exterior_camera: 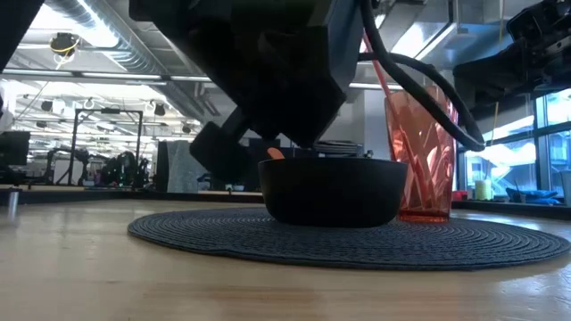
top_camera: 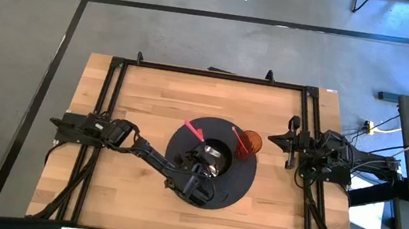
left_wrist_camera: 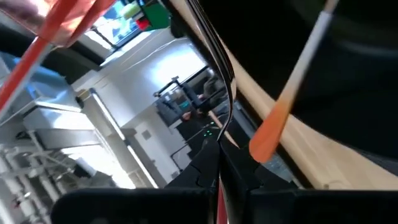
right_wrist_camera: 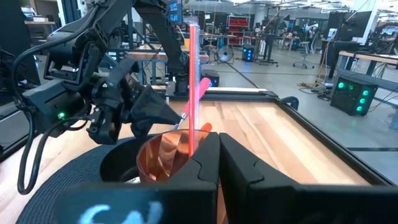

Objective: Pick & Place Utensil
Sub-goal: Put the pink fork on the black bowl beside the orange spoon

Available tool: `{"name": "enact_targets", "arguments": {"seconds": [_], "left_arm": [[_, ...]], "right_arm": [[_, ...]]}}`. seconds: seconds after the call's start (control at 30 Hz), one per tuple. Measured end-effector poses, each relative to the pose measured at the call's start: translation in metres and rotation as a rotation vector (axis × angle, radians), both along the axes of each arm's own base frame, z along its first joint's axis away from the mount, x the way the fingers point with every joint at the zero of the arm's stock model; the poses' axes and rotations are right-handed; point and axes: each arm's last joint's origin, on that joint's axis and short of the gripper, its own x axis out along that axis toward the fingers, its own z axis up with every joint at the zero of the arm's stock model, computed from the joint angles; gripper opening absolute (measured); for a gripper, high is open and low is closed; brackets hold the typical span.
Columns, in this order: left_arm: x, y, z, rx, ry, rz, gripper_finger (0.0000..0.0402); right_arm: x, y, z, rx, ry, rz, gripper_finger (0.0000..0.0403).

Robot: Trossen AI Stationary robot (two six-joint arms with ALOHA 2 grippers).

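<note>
The red utensil (top_camera: 193, 131) lay slanted over the bowl (top_camera: 215, 154) by my left gripper (top_camera: 202, 164), whose fingers were shut, so I judged the grasp in hand, the lift toward the cup (top_camera: 247, 144) next.

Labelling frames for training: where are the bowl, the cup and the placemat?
black bowl (exterior_camera: 330, 192), low view, front wall.
orange cup (exterior_camera: 426, 169), low view, faceted side.
dark round placemat (top_camera: 238, 186), high view, bare right part.

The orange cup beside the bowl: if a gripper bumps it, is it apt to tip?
Probably yes. The orange cup stands tall and narrow on the woven mat, and its thin translucent faceted walls suggest light plastic. The pink utensil stands up well above its rim, so a knock there would likely lever it over.
</note>
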Motion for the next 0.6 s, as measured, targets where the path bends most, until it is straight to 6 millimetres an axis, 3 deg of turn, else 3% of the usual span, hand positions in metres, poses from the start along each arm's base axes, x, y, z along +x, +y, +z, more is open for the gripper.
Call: {"name": "enact_targets", "arguments": {"seconds": [0.6], "left_arm": [[0.012,-0.004,-0.006,-0.162,0.102,-0.034,0.0002]], "right_arm": [[0.000,0.000,0.000,0.000,-0.001,0.000,0.0005]]}}
